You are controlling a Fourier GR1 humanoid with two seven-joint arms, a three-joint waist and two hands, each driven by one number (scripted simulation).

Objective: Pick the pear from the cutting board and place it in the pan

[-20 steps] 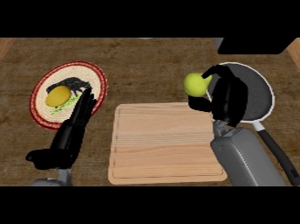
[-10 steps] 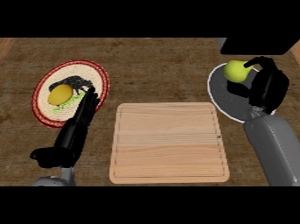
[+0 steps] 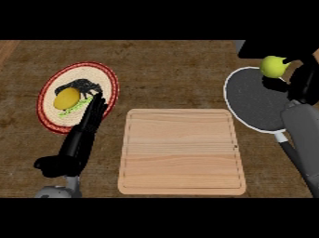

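Head view
Right hand: the right hand (image 3: pixel 309 82) is over the far right rim of the pan (image 3: pixel 258 102), fingers curled, with the pear (image 3: pixel 274 66) at their far-left tips; whether they clamp it cannot be told for certain, though it looks held.
Pear: just beyond and left of the right hand, above the pan's far edge, well clear of the cutting board (image 3: pixel 182 151).
Left hand: the left hand (image 3: pixel 86 125) rests with straight fingers, apart from everything but the near edge of the plate (image 3: pixel 107 81); a yellow fruit (image 3: pixel 66 98) on a green leaf lies just beyond its fingertips.
Step in hand: placing, judged nearly done.
Doing it well: bring the pear nearer the pan's middle and low before letting go, since a round fruit set near the rim may roll out onto the worktop (image 3: pixel 169 74).
Count: one pear, one pan, one cutting board, one plate, one yellow fruit, two hands.
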